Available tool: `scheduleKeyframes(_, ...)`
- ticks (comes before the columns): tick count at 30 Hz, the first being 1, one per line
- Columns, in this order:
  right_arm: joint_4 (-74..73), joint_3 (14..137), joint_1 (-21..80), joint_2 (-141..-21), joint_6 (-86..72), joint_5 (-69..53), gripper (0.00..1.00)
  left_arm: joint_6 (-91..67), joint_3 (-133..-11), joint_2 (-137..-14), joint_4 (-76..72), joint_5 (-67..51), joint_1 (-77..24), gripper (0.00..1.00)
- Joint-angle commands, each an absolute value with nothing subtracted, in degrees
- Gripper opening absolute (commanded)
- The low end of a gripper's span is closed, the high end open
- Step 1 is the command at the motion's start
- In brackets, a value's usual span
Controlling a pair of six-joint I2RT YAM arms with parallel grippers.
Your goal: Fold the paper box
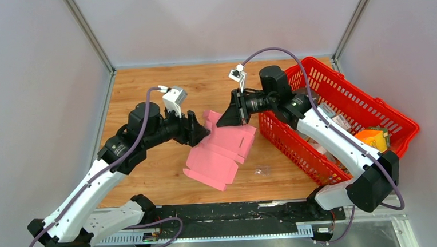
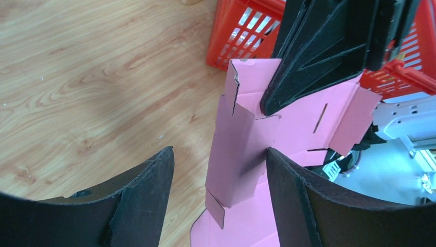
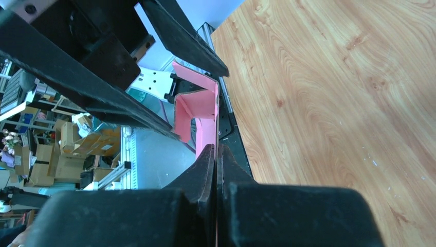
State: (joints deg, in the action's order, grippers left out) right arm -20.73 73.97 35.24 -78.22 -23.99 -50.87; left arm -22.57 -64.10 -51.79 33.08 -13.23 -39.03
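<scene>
The pink paper box (image 1: 221, 152) is a partly folded blank held tilted above the wooden table. My right gripper (image 1: 228, 118) is shut on its upper edge; in the right wrist view the shut fingertips (image 3: 215, 150) pinch the thin pink card (image 3: 203, 105). My left gripper (image 1: 201, 133) is open at the blank's left side. In the left wrist view its two fingers straddle a raised pink flap (image 2: 241, 154); the right finger (image 2: 288, 185) touches the flap and the left finger (image 2: 149, 185) stands apart. The right gripper's black fingers (image 2: 319, 56) show there on the blank's top.
A red basket (image 1: 289, 148) with mixed goods, among them an orange box (image 1: 372, 138), stands on the right, close to the right arm. A small clear scrap (image 1: 261, 169) lies on the table. A black rail (image 1: 233, 211) runs along the near edge. Grey walls enclose the table.
</scene>
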Motion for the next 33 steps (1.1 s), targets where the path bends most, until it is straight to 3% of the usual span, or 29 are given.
scheduleKeyframes(1,-22.3,78.0,36.5,-78.7,-22.0,-48.1,0.0,-20.9,-67.2,-53.9,32.9,-5.4,-43.1,0.75)
scheduleKeyframes(9,-27.7,80.2,38.1,-79.4,-19.2,-40.1,0.0,-18.8,-71.9,-58.6,39.5,9.0,-50.7,0.75)
scheduleKeyframes(12,-27.7,80.1,38.1,-78.8,-18.7,-40.4,0.0,-18.2,-72.4,-59.5,42.8,12.6,-50.7,0.65)
scheduleKeyframes(13,-27.7,79.8,38.1,-78.6,-18.5,-40.6,0.0,-17.8,-72.5,-59.2,43.2,12.8,-50.6,0.55)
scheduleKeyframes(16,-27.9,79.3,38.1,-77.9,-16.7,-40.9,0.0,-16.5,-71.6,-56.7,43.2,13.0,-50.7,0.43)
scheduleKeyframes(25,-25.7,78.8,38.2,-78.4,-13.3,-47.5,0.0,-15.6,-68.4,-52.2,40.2,4.1,-49.1,0.2)
scheduleKeyframes(29,-24.7,78.8,38.8,-78.6,-12.8,-48.1,0.0,-16.5,-67.1,-50.9,39.6,1.3,-47.6,0.25)
scheduleKeyframes(30,-24.8,79.0,38.9,-78.7,-12.8,-48.2,0.0,-16.6,-66.5,-50.5,39.4,1.1,-47.2,0.33)
scheduleKeyframes(32,-24.7,79.4,39.5,-79.4,-12.6,-49.0,0.0,-17.0,-65.7,-50.1,38.1,-0.9,-46.3,0.38)
scheduleKeyframes(33,-24.5,79.5,39.7,-79.5,-12.5,-49.3,0.0,-17.2,-64.7,-49.5,37.4,-1.6,-46.0,0.46)
